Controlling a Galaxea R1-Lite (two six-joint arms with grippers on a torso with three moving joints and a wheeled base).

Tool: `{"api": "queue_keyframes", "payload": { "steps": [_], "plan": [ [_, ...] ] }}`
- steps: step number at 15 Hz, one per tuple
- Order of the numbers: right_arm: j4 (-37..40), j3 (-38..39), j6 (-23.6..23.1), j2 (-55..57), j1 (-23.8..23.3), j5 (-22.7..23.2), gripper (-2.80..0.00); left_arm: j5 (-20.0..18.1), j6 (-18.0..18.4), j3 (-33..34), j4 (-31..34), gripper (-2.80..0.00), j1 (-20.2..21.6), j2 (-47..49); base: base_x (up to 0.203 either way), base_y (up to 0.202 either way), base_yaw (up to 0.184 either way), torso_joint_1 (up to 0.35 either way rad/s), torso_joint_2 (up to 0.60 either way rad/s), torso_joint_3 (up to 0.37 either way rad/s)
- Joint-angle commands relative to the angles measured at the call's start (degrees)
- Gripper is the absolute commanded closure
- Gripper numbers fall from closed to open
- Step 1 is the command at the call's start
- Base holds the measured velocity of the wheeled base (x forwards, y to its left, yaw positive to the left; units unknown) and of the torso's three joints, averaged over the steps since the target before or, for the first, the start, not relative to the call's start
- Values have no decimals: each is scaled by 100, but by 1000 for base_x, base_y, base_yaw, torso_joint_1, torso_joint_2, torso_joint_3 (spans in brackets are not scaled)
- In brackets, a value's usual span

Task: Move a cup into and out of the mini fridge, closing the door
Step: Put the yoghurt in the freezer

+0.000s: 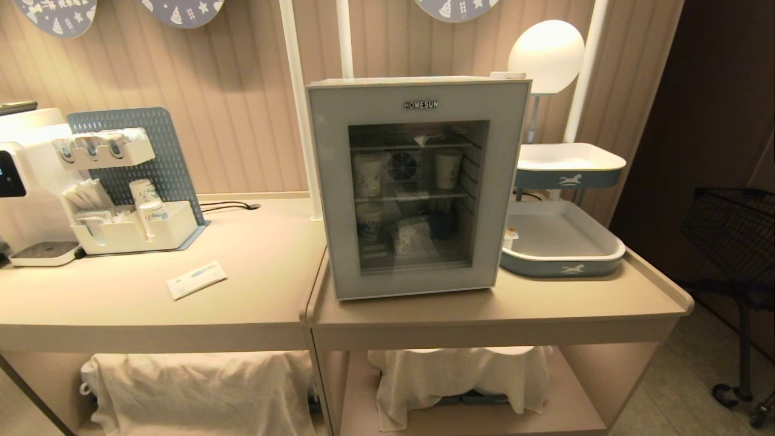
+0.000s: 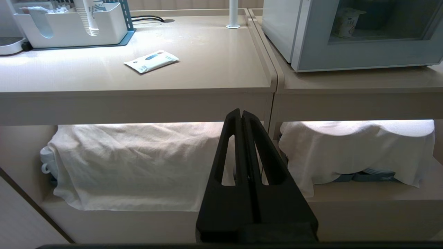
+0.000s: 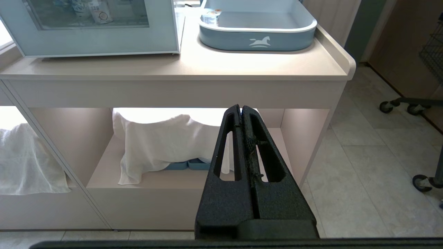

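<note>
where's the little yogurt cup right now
The cup sits in the grey-blue tray, against the tray's left wall, just right of the closed mini fridge in the head view.

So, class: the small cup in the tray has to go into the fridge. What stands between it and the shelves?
The shut door of the fridge. The cup sits in the lower tray beside the fridge; the door must be opened first.
</note>
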Motion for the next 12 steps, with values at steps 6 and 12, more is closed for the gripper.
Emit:
{"api": "queue_keyframes", "payload": {
  "steps": [6, 12],
  "plan": [
    [-38, 8, 5, 10, 1, -3, 0, 1, 7, 0, -2, 0, 9, 0, 0, 0, 0, 0, 0, 0],
    [-38, 8, 13, 10, 1, -12, 0, 0, 7, 0, -2, 0, 9, 0, 106, 0, 0, 3, 3, 2]
  ]
}}
